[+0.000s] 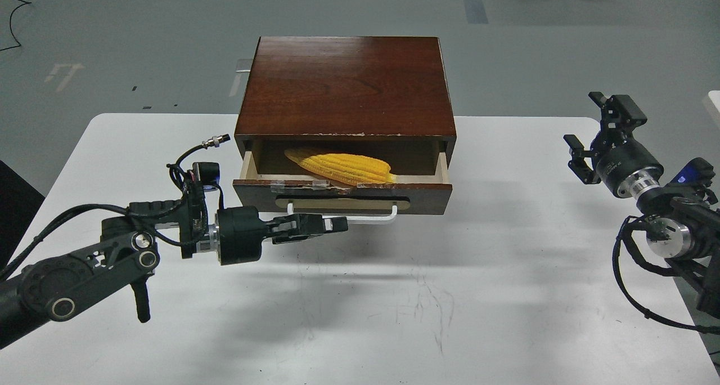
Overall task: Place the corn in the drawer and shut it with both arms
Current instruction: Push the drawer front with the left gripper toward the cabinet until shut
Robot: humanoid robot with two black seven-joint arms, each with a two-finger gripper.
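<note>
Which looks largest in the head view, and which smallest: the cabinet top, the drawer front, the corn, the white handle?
1. Cabinet top
2. Drawer front
3. Corn
4. White handle

Corn and handle look similar in length; the handle is much thinner and partly hidden by the left pincer.

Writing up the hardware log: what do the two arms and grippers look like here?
Both arms are black with silver wrist rings and loose black cables. The left gripper has two slim black fingers; a silver plug sticks up behind its wrist. The right gripper has chunkier black fingers, and a small blue light glows on that arm.
</note>
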